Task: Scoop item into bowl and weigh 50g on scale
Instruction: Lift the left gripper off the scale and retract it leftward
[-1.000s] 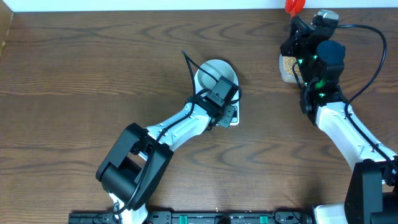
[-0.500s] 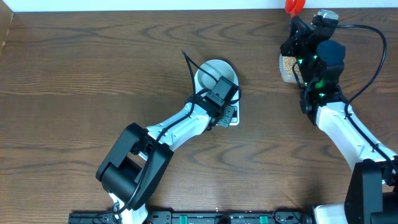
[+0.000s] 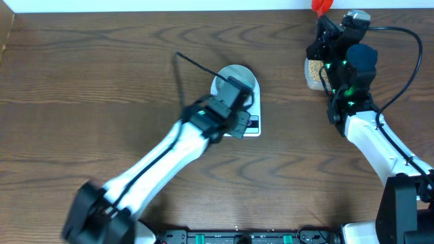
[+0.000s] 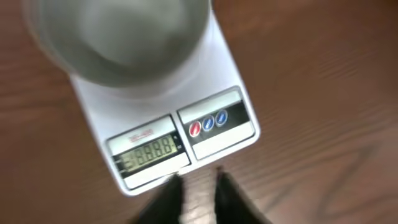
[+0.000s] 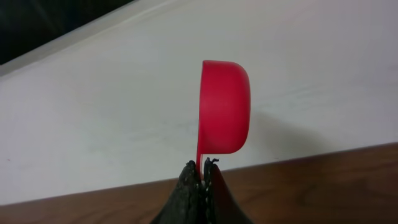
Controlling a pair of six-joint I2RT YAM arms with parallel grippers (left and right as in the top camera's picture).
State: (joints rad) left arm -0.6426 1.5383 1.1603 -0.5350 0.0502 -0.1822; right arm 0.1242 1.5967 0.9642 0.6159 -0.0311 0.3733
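The pale bowl (image 3: 239, 73) stands on the white scale (image 3: 253, 127). In the left wrist view the bowl (image 4: 118, 37) looks empty and the scale (image 4: 93, 115) shows a lit display (image 4: 148, 149) and three round buttons (image 4: 208, 122). My left gripper (image 3: 236, 126) hovers over the scale's front edge; in its own view the gripper (image 4: 199, 186) is empty, with a narrow gap between the fingers. My right gripper (image 3: 325, 19) is shut on the handle of a red scoop (image 5: 225, 106), held up at the back right (image 3: 321, 6). The beans (image 3: 312, 68) lie in a clear tub.
The tub of beans stands at the back right beside my right arm (image 3: 366, 132). A white wall (image 5: 93, 124) runs along the table's far edge (image 3: 135, 11). My left arm (image 3: 163, 159) stretches across the table from the front left.
My left arm has lifted and swung, its base end shifting to the front left, and it shows blurred. The gripper stays over the scale's front. My right arm and the scoop have not moved.
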